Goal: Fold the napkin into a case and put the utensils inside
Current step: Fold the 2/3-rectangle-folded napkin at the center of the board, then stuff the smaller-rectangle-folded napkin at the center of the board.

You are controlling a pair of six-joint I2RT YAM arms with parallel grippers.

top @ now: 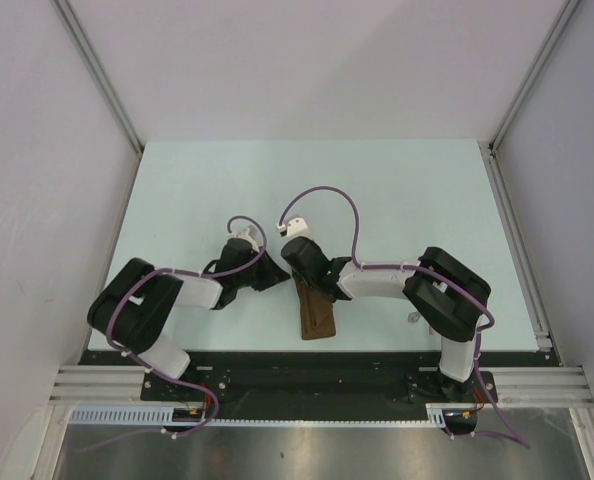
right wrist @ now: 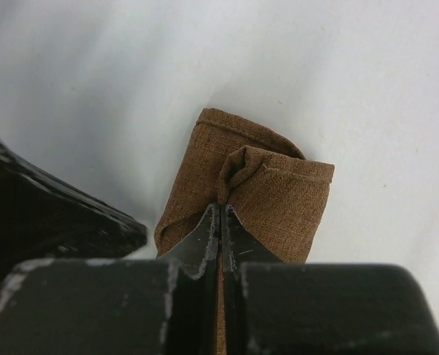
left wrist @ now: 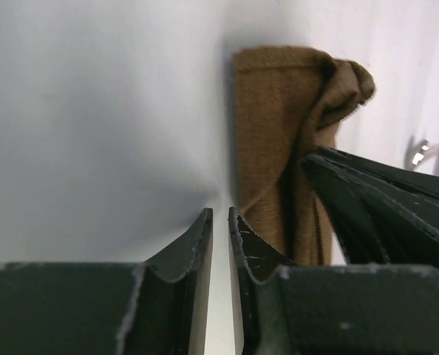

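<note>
Pinching napkin [right wrist: 267, 185] fold in closed right fingers [right wrist: 202, 250], left fingers [left wrist: 193, 248] slightly apart beside it

Napkin [top: 317, 320]: from above, the right arm [top: 372, 280] is covering its far end.
Napkin, left wrist view: the right arm is blocking its right side from me.
Napkin, right wrist view: its near end is disappearing behind the right fingers [right wrist: 201, 244].
Utensil [top: 414, 318]: I am getting only a tiny glint, too small to tell spoon from fork.

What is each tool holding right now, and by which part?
The right tool pinches the dark-brown cloth napkin by its folded-over top layer; the left tool holds nothing.
</note>
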